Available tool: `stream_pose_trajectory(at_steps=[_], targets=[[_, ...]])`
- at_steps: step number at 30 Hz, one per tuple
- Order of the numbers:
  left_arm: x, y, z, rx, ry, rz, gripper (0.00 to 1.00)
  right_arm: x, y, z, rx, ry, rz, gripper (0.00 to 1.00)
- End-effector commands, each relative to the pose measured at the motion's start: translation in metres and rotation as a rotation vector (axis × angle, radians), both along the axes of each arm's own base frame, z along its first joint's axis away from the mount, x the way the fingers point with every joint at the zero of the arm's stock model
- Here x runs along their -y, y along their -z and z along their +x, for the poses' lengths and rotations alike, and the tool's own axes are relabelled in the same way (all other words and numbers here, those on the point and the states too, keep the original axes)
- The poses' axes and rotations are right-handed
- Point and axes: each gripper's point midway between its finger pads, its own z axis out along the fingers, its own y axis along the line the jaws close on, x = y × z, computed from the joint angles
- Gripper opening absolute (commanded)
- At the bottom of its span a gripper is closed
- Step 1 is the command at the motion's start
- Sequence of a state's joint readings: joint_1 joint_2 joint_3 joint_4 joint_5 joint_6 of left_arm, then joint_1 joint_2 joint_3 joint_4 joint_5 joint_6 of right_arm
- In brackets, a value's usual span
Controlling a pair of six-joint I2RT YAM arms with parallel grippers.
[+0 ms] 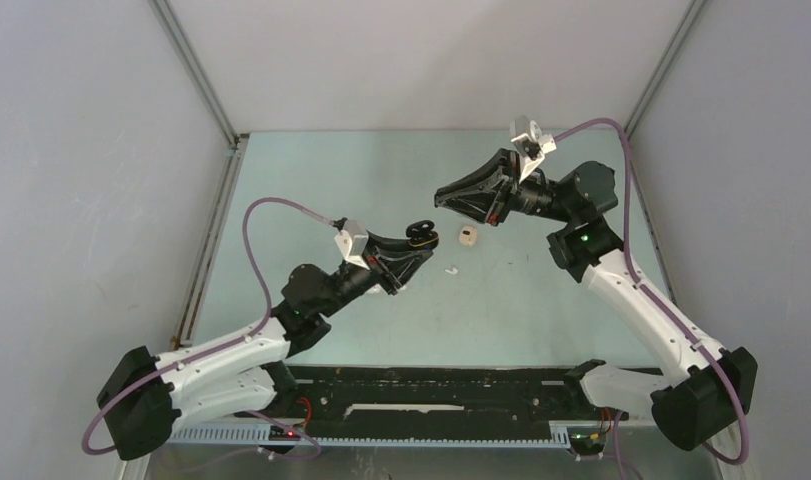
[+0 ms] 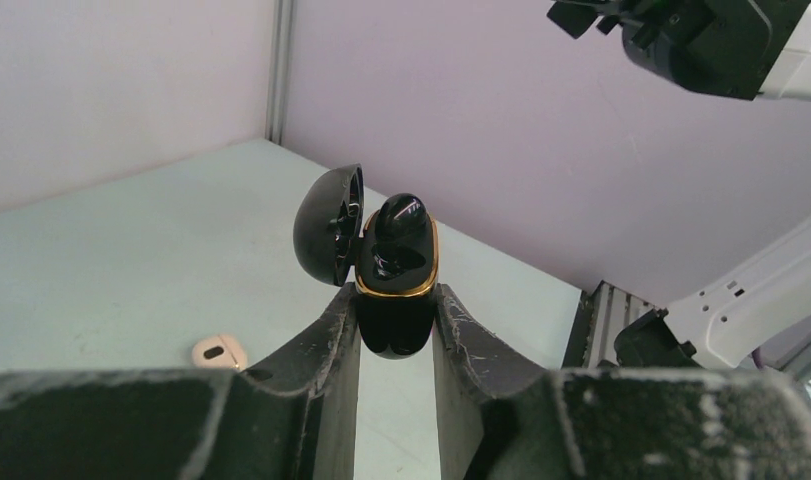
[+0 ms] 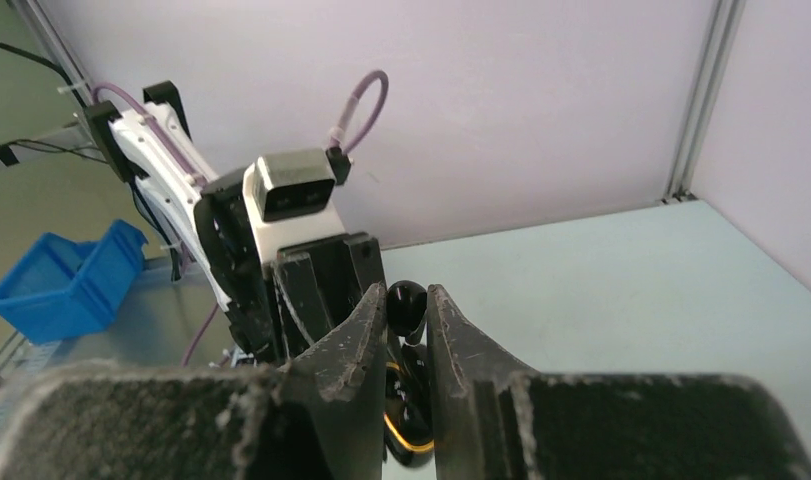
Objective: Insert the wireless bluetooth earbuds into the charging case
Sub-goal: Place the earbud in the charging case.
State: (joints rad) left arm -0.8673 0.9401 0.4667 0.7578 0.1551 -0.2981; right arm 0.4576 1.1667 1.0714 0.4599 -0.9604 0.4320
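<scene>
**Here: case held aloft, 1 bud apparently seated**

I read the left gripper (image 2: 396, 298) as pinching the black charging case (image 2: 396, 325) by its lower body, both fingers pressed against its sides. The case is off the table (image 1: 541, 300) and upright. Its lid (image 2: 328, 225) is swung open toward 12 o'clock, above a gold rim (image 2: 421, 288).

A glossy black earbud (image 2: 399, 222) stands in the mouth of the case. I judge it seated or nearly so. Whether a 2nd bud sits beside it I cannot tell.

In the top view the right gripper (image 3: 406, 292) hangs at 1 o'clock from the case, near it but apart. Its fingers stand close with a narrow gap. I cannot tell whether the dark shape in that gap is held or lies beyond.

Done, by my judgement: case opened, 1 black bud in.

Left: a white earbud (image 1: 449, 268) lies loose on the table at 4 o'clock from the case. A beige item (image 1: 468, 236), case or bud I cannot say, rests at 3 o'clock.

A pale mark on the black bud is too small to read, and I see no other lettering.
</scene>
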Motion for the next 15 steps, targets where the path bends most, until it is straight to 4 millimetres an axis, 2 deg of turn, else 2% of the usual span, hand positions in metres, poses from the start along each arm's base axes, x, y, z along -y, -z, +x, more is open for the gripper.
stream_pose_trajectory(at_steps=[1, 15], targets=[[0.001, -0.052, 0.000, 0.100, -0.040, -0.150, 0.00, -0.006, -0.019, 0.001, 0.018, 0.000, 0.083, 0.00], [0.003, -0.067, 0.005, 0.145, -0.093, -0.169, 0.00, -0.026, 0.009, -0.002, 0.034, 0.009, -0.010, 0.00]])
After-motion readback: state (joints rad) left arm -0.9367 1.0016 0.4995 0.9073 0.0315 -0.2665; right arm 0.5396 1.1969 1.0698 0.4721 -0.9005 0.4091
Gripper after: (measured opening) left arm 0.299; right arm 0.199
